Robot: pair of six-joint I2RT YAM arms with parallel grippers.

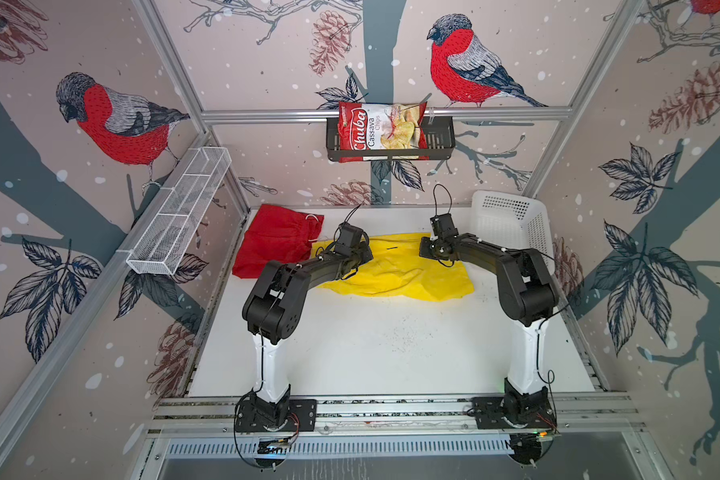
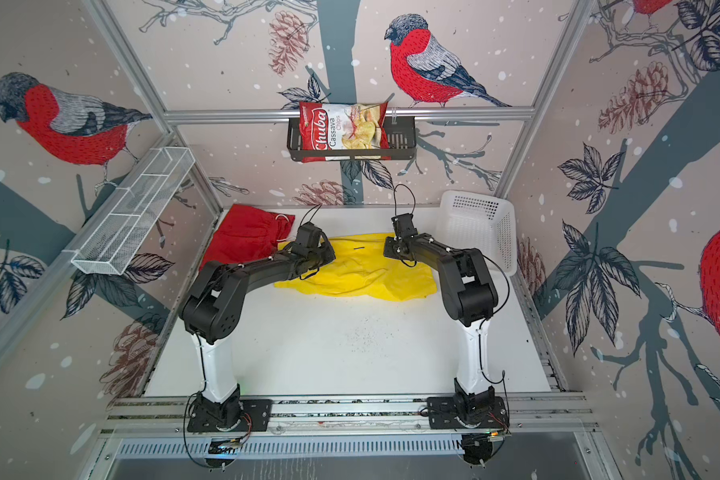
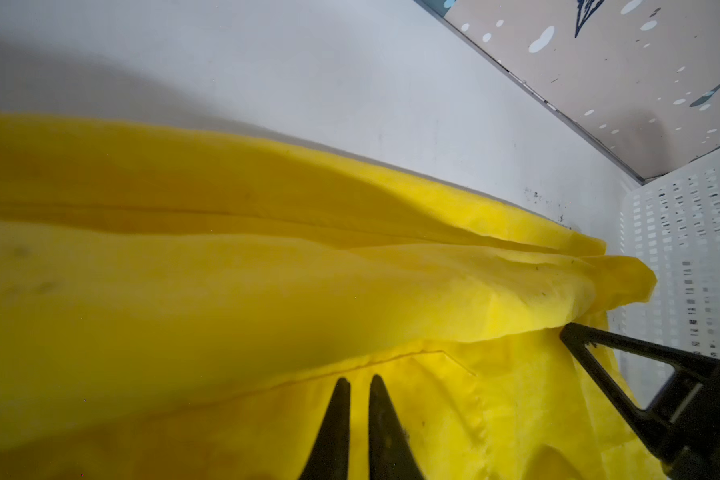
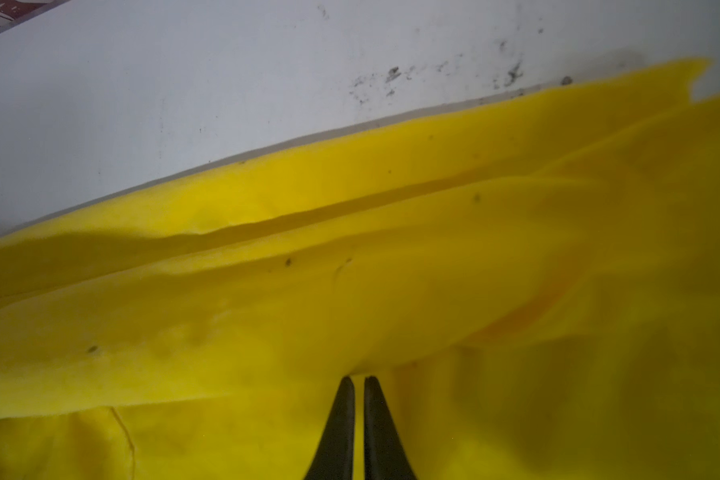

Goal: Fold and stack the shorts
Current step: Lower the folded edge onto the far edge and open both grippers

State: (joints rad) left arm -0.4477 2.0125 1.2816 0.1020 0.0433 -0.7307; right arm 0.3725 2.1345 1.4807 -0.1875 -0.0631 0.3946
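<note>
The yellow shorts [image 1: 395, 270] [image 2: 350, 270] lie crumpled across the back middle of the white table. The red shorts [image 1: 275, 241] [image 2: 244, 239] lie bunched at the back left, and their right edge touches the yellow pair. My left gripper [image 3: 359, 380] is slightly open and still opening at the left end of the yellow shorts [image 3: 267, 291]. At the right end my right gripper [image 4: 359, 379] is shut on the yellow shorts [image 4: 350, 270]. The fabric hangs in long folds between the two. The left wrist view also catches the right gripper's fingers [image 3: 599, 353].
A white perforated basket [image 1: 533, 232] [image 2: 504, 232] stands at the back right, close to the right arm. On the back wall a black shelf [image 1: 441, 145] holds a red chips bag [image 1: 379, 126]. A white wire rack [image 1: 175, 216] hangs on the left wall.
</note>
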